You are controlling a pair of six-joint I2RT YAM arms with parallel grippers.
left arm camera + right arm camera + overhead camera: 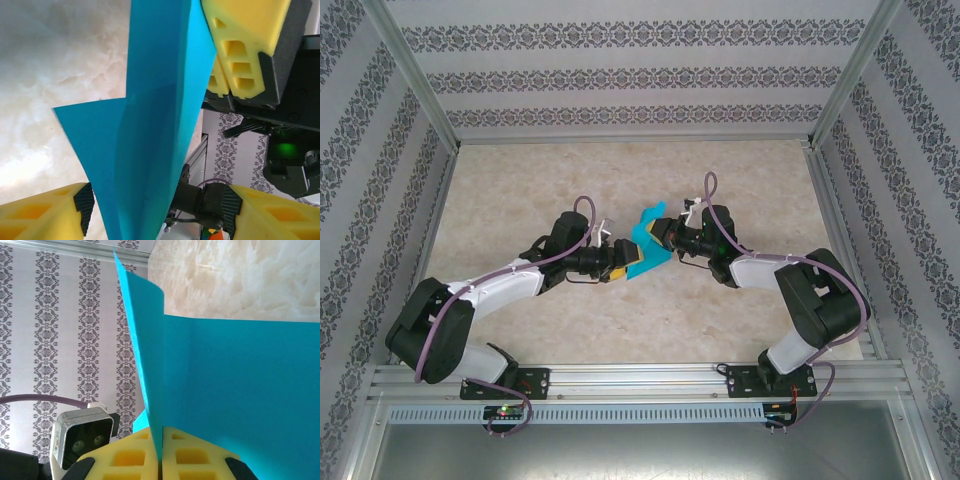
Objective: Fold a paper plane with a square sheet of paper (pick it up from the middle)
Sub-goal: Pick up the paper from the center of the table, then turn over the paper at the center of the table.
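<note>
Yellow fingers (125, 457) of the right gripper (160, 452) lay closest to the lens in the right wrist view. They were pressed together on the sheet of paper (235, 395), whose cyan edge entered the seam between them. From that grip the sheet stood up in two faces: a broad flat panel to the right, and a narrower flap curving away to a sharp tip at upper left. Beside the fingers, at lower left, sat a small grey camera module (82, 437) with a purple cable (30, 402) arching above it. Behind these stood the patterned wall (50, 315) and the marbled table (240, 280).

In the left wrist view the left gripper (157, 202) stood open. Its two yellow fingers (40, 215) sat at the bottom corners, with the folded sheet (155, 125) passing between them. Contact with either pad could not be made out. A crease divided the sheet lengthwise, and one triangular wing projected to the left. At upper right the right gripper's fingers (240, 45) clamped the sheet's far edge.

Seen from above, both grippers met over the middle of the table (520, 180), well apart from all four edges. The left gripper (620, 262) lay slightly closer to the near edge than the right gripper (663, 238). The sheet (645, 238) was between the two, one corner pointing toward the far edge. Both arms reached inward from their bases (500, 385) at the near edge.
</note>
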